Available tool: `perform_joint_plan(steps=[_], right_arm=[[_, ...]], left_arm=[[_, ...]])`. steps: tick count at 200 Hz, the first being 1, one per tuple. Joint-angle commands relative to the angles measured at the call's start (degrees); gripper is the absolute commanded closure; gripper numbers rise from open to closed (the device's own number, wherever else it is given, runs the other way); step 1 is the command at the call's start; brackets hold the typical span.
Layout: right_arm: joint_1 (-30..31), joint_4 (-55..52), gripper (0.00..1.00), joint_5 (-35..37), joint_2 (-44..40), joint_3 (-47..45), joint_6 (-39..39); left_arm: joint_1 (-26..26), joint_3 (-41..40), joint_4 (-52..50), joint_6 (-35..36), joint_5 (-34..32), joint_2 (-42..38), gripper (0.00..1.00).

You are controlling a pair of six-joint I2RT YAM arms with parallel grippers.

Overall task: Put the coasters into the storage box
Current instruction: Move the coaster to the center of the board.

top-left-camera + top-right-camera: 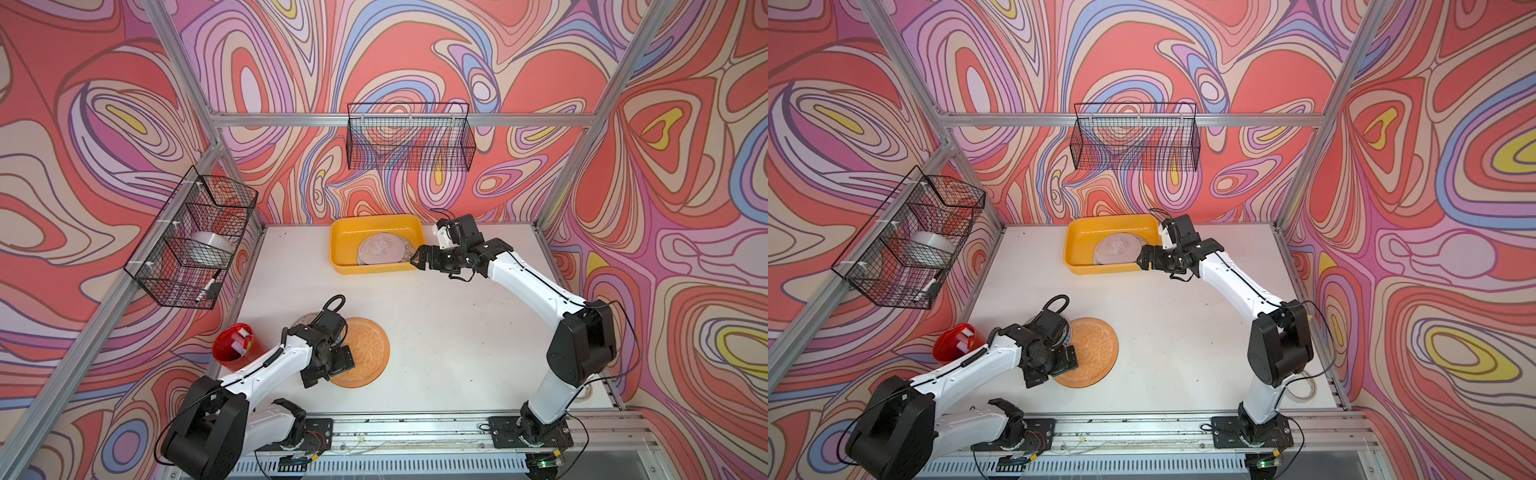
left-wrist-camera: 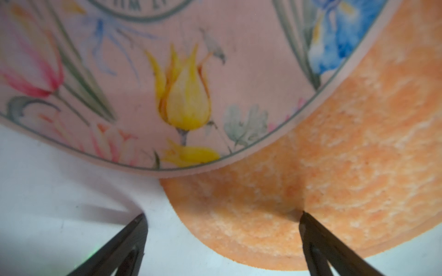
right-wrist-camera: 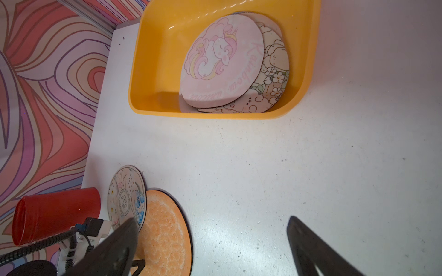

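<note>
The fingers (image 2: 308,227) of the left gripper (image 2: 222,213) stand wide apart and empty, one tip on the orange coaster (image 2: 334,155), the other over the bare table (image 2: 59,191). A floral coaster (image 2: 167,83) overlaps the orange coaster's edge. Farther back, the right gripper (image 3: 212,218) is also spread, holding nothing, just beside the yellow box (image 3: 148,71). In the box a unicorn coaster (image 3: 220,62) lies on a cream coaster (image 3: 275,78).

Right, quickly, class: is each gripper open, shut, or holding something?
Left gripper: open, empty, astride the orange coaster's edge.
Right gripper: open, empty, near the yellow box.
</note>
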Motion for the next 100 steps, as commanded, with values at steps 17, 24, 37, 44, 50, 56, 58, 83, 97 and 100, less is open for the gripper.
perform_joint_plan(steps=[17,24,37,44,50,56,58,83,97,100], right_arm=[[0.1,0.2,0.02,0.8,0.2,0.1,0.1],[0.2,0.2,0.02,0.8,0.1,-0.1,0.1],[0.2,0.3,0.02,0.8,0.0,-0.5,0.2],[0.2,0.3,0.02,0.9,-0.2,-0.7,0.2],[0.2,0.3,0.02,0.9,-0.3,-0.8,0.2],[0.2,0.3,0.02,1.0,-0.4,-0.9,0.2],[0.2,0.3,0.02,1.0,-0.4,-1.0,0.2],[0.2,0.5,0.02,1.0,-0.5,-1.5,0.3],[0.2,0.7,0.02,0.8,-0.4,-1.8,0.3],[0.2,0.8,0.02,0.8,-0.5,-1.9,0.4]], left_arm=[[0.5,-1.6,9.7,1.0,-1.0,1.5,0.0],[0.5,-1.5,10.5,1.2,-1.0,2.2,0.0],[0.4,-1.3,11.5,1.5,-1.0,3.8,0.0],[0.4,-1.2,12.2,1.7,-0.8,4.8,0.0],[0.4,-1.2,12.8,1.8,-0.6,5.4,0.0],[0.5,-1.2,13.5,2.0,-0.4,6.1,0.0],[0.4,-1.2,13.6,2.2,-0.4,6.2,0.0],[0.5,0.3,15.7,5.0,0.2,9.7,0.0],[0.3,1.6,16.8,6.5,1.7,12.2,0.0],[0.3,1.8,17.1,6.8,2.1,12.8,0.0]])
